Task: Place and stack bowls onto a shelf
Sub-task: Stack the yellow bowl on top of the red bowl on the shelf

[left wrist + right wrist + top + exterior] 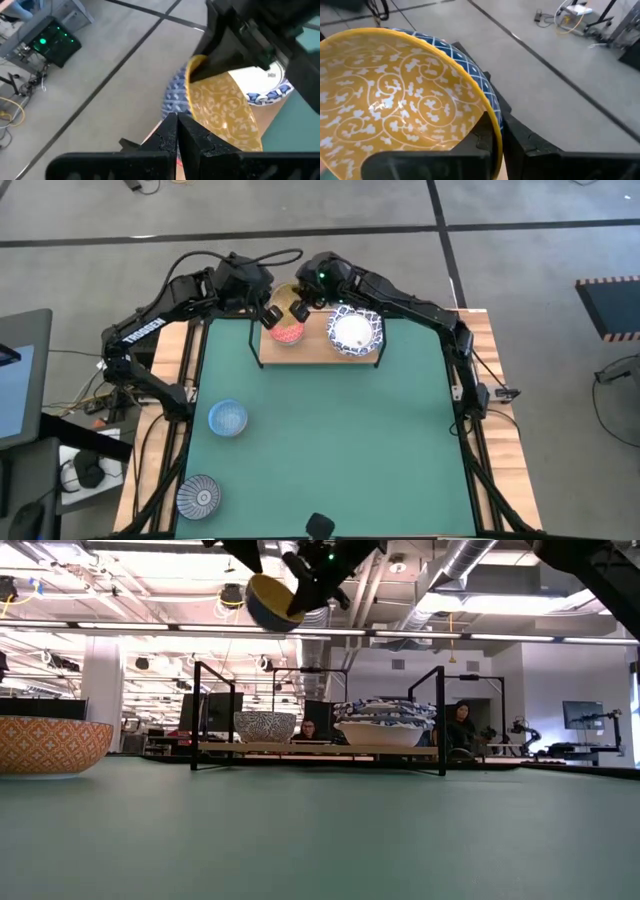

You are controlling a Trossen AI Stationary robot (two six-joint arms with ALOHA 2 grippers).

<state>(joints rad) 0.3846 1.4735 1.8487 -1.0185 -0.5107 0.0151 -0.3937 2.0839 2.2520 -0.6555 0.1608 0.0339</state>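
The yellow bowl (288,297), blue lattice on its outside, hangs tilted in the air above the shelf's far left end (270,602). My right gripper (497,137) is shut on it. My left gripper (270,314) is just left of the bowl, with its fingers shut (178,132) at the bowl's wall (225,110). The wooden shelf (300,352) stands at the mat's far edge. On it the red bowl (288,333) sits on its base at the left. The stack of white blue-rimmed bowls (354,330) sits to the right (385,722). My right gripper pinches the yellow bowl's rim (492,117), one finger (477,137) inside the bowl and one outside against the blue wall. The bowl is lifted clear and tilted on its side. My left gripper's shut fingertips are close to the bowl's rim (187,95); I cannot tell whether they touch it.
The light blue bowl (228,418) and the grey-blue patterned bowl (199,496) stand on the green mat (330,450) near its left edge. One of them shows large at the low view's left (50,745). The shelf's black wire uprights (440,720) rise at its ends. People sit in the room behind.
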